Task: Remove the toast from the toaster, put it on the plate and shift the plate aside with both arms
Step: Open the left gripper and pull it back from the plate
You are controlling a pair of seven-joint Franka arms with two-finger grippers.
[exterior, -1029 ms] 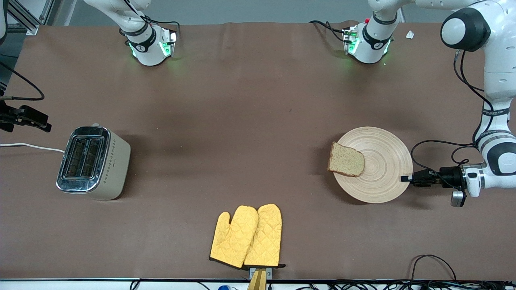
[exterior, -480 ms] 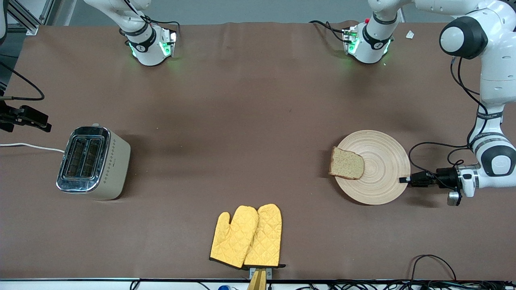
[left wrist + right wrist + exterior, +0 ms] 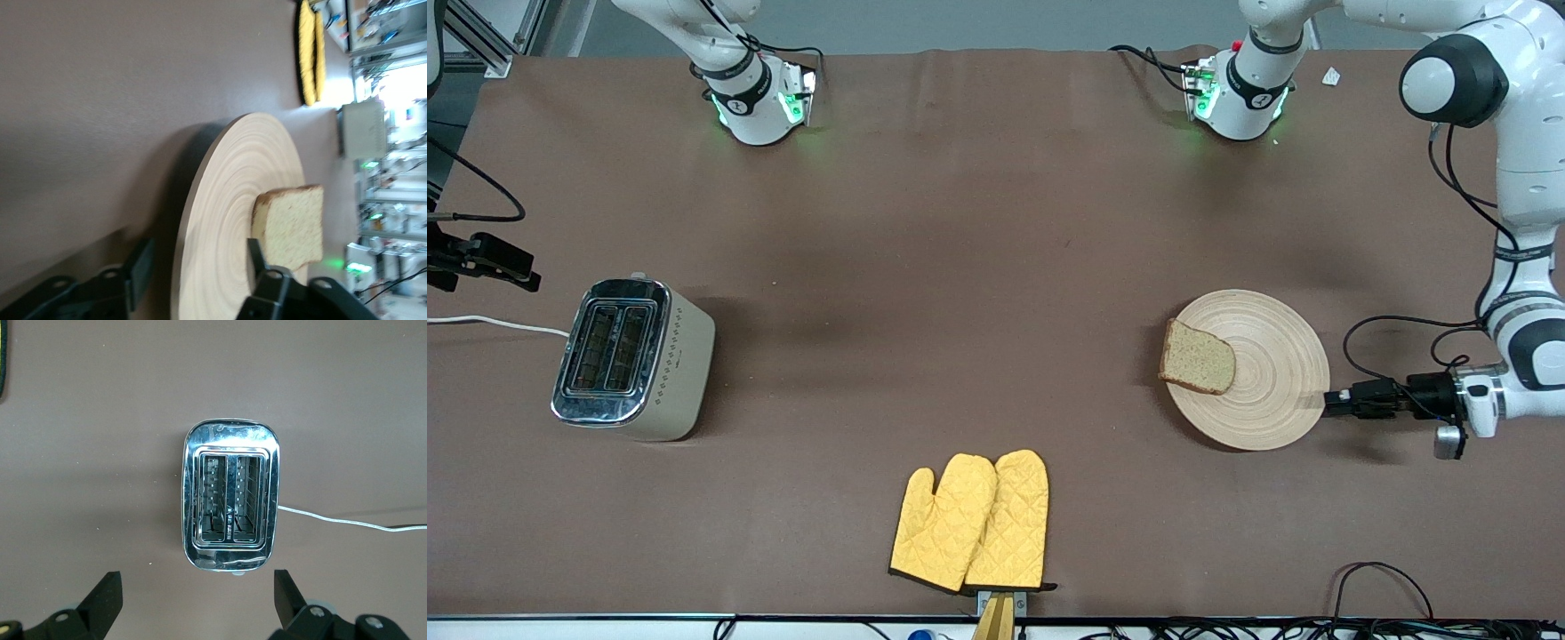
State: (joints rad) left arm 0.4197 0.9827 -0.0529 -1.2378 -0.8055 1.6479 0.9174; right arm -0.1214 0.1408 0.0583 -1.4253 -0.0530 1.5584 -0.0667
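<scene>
The wooden plate (image 3: 1272, 373) lies on the brown table toward the left arm's end. The toast (image 3: 1198, 357) lies flat on the plate's edge toward the right arm's end, slightly over the rim. My left gripper (image 3: 1327, 402) is low at the plate's rim, at the end away from the toast. In the left wrist view it (image 3: 197, 267) is open, its fingers standing apart on either side of the plate's (image 3: 227, 200) rim, with the toast (image 3: 290, 223) farther along. My right gripper (image 3: 197, 597) is open and empty, up over the toaster (image 3: 230, 500).
The chrome toaster (image 3: 631, 357) stands at the right arm's end, its white cord running off the table. Two yellow oven mitts (image 3: 974, 520) lie near the front edge. Black cables hang beside the left arm's wrist (image 3: 1396, 324).
The plate has come down onto the table with the toast on it. My left gripper has let go of the rim and drawn back a little toward the left arm's end.
</scene>
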